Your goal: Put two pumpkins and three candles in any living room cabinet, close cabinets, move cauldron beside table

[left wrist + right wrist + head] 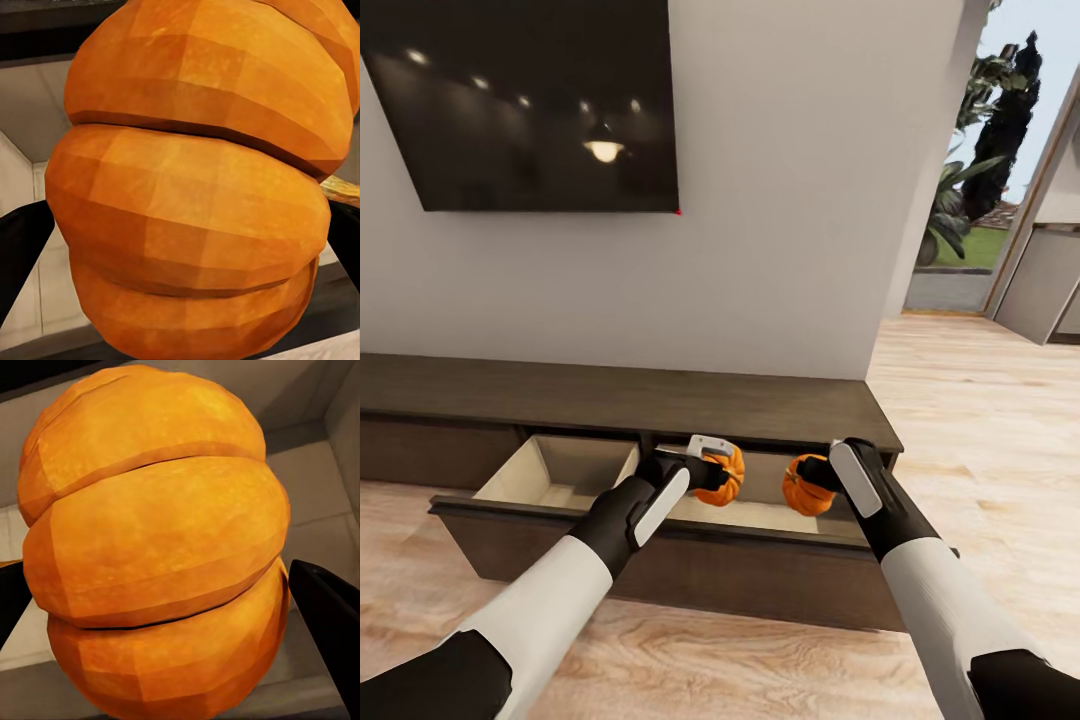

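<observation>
A: Where are the pumpkins?

B: One in each gripper. The left gripper (712, 470) is clamped on the left pumpkin (722, 476), and the right gripper (812, 476) is clamped on the right pumpkin (806, 488). Both hang over the open drawer (550, 470) of the cabinet (610, 395).

A: What does the drop turn on?

B: Each pumpkin sits straight ahead of its jaws, above the pale drawer floor and inside the front edge. In the left wrist view the pumpkin (195, 187) covers most of the floor below; same for the right (157, 547).

A: Room to move?

B: The two pumpkins are near each other, not touching. The drawer's left end is bare. I'd judge release comes next, watching the cabinet's top edge just behind the wrists.
</observation>
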